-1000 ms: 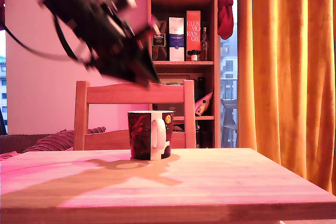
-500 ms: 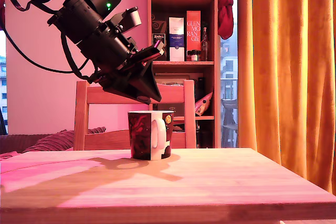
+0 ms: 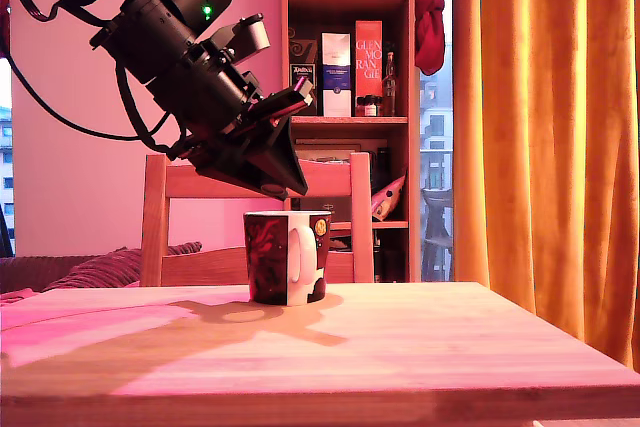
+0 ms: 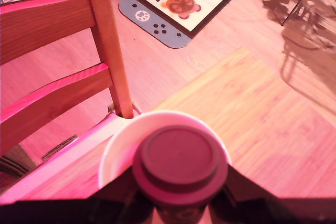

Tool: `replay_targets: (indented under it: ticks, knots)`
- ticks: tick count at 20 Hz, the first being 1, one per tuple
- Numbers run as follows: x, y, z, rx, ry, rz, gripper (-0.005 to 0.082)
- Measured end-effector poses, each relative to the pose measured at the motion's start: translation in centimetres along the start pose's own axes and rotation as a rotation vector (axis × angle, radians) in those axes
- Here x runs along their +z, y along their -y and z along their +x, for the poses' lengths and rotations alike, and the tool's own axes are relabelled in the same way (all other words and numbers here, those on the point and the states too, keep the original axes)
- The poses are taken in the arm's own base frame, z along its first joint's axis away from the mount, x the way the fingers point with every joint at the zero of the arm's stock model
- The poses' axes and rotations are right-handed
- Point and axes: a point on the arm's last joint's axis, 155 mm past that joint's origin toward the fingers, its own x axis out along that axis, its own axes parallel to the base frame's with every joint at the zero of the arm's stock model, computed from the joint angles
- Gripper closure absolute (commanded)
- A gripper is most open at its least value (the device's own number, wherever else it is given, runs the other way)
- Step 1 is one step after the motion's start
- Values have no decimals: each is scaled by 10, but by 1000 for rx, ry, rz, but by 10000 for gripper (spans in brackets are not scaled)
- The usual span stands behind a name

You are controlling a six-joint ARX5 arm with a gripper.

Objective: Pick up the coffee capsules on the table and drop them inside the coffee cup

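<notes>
One dark capsule (image 4: 179,167), judged light and rigid, is held clamped at its sides by the gripper (image 4: 181,203) above the coffee cup (image 3: 287,257).

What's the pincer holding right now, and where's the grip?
The pincer holds a dark brown coffee capsule, clamped by its sides, flat end facing the wrist camera, directly over the open coffee cup.

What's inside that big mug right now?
From the side, the coffee cup hides its contents. From the wrist, a dark capsule held in the tool covers most of its opening; only the white inner wall shows.
</notes>
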Motion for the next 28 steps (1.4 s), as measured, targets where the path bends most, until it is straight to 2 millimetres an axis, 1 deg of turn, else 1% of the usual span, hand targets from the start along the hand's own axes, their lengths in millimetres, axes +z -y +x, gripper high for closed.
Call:
replay_targets:
  ticks: [1,2,3,6,14,15,16,17,18,19,21,22,24,25,27,28]
  knots:
    - [0,0,0,0,0,0,337]
    - [0,1,0,-5,-1,0,169]
    - [-2,2,0,-11,-11,-3,111]
    - [-10,3,0,-15,-40,-10,110]
    - [-17,3,-1,-18,-67,-17,114]
    - [-18,4,-1,-20,-72,-18,125]
    - [-20,5,-1,-27,-82,-21,163]
    - [-22,6,-1,-32,-89,-22,219]
    - [-23,6,-2,-33,-96,-24,314]
    - [-24,7,-2,-38,-102,-26,446]
    - [-27,7,-4,-38,-115,-29,778]
    - [-26,8,-6,-39,-114,-29,780]
    - [-14,11,-15,-38,-77,-19,793]
    - [-3,12,-24,-32,-41,-10,793]
    - [18,16,-47,-23,28,11,793]
    - [25,18,-59,-13,51,25,793]
